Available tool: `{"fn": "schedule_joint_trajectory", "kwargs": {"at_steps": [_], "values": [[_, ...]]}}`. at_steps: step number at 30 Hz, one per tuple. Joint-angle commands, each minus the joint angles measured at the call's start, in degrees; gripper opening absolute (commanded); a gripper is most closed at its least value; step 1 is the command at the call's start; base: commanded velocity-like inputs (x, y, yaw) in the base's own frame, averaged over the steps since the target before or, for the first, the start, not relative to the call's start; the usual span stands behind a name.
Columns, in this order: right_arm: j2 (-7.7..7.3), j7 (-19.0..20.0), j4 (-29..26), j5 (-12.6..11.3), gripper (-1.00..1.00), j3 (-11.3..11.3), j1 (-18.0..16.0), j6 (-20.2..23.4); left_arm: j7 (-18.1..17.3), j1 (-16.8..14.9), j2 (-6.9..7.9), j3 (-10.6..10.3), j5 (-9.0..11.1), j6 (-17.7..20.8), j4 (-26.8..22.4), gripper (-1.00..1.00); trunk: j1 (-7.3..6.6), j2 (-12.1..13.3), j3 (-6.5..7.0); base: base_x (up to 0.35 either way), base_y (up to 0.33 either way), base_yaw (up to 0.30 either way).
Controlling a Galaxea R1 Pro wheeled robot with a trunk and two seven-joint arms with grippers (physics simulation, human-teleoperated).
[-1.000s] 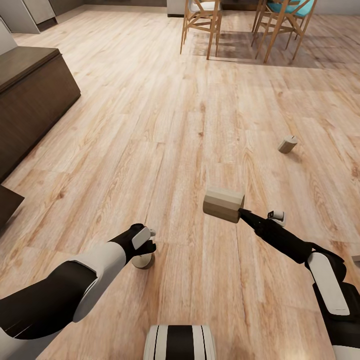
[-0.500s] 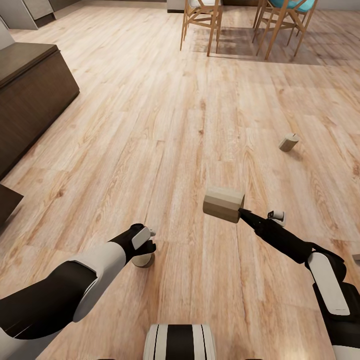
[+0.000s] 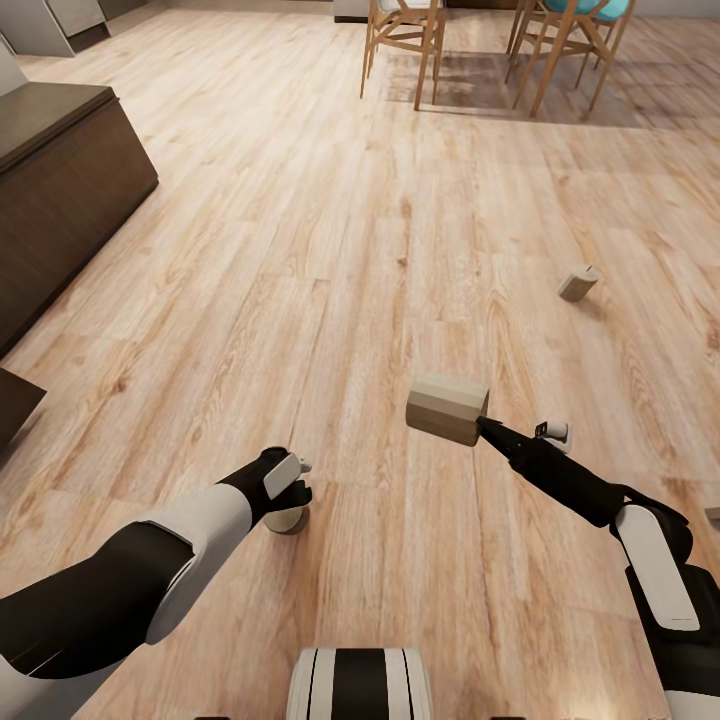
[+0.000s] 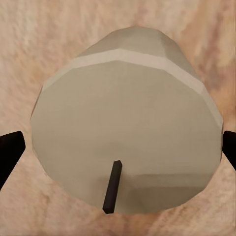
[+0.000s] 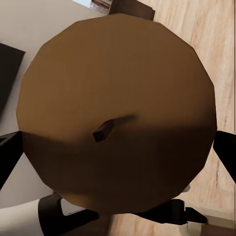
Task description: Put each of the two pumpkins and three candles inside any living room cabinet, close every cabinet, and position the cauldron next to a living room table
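Head view, going left to right: dark brown cabinet (image 3: 60, 190) along the left edge, well apart from both arms, no open drawer visible from here. Then the left gripper (image 3: 288, 492) low over the wood floor (image 3: 350, 250), wrapped around a candle (image 3: 287, 521) that looks to be standing on the boards or just off them. Left wrist view backs that up: candle face and wick up close, a dark fingertip (image 4: 10, 150) at each side, so jaws held at candle width and apparently gripping it. Further right, the right gripper (image 3: 482, 424) carrying a second candle (image 3: 447, 408) well clear of the floor, lying sideways. Right wrist view: dark fingers hugging both flanks of that one too, jaws clamped on it. Far right, a third candle (image 3: 577, 285) standing upright on the floor, well apart from everything. Wooden chairs (image 3: 560, 40) at the top.

Looks like the collecting step, two of three candles in hand. Next probably means lifting the left one clear, rolling over to the cabinet, and somehow getting a drawer open with both hands full, maybe parking a candle on top first. No pumpkins or cauldron here
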Motion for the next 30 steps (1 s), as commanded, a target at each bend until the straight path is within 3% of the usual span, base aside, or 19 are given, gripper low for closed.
{"fn": "schedule_joint_trajectory", "kwargs": {"at_steps": [1,14,15,30], "values": [[0.00,0.1,0.0,-0.2,-1.00,-0.1,0.0,0.4,0.4,0.0,0.01,-0.5,0.6,0.2,-0.1,1.00,0.01,0.0,-0.26,0.000,0.000,0.000],[0.00,0.1,0.0,-0.2,-1.00,-0.1,0.0,0.4,0.4,0.0,0.01,-0.5,0.6,0.2,-0.1,1.00,0.01,0.0,-0.26,0.000,0.000,0.000],[0.00,0.1,0.0,-0.2,-1.00,-0.1,0.0,0.4,0.4,0.0,0.01,-0.5,0.6,0.2,-0.1,-1.00,0.01,0.0,-0.26,0.000,0.000,0.000],[0.00,0.1,0.0,-0.2,-1.00,-0.1,0.0,0.4,0.4,0.0,0.19,-0.4,0.6,0.2,-0.1,-1.00,0.01,0.0,-0.26,0.000,0.000,0.000]]}}
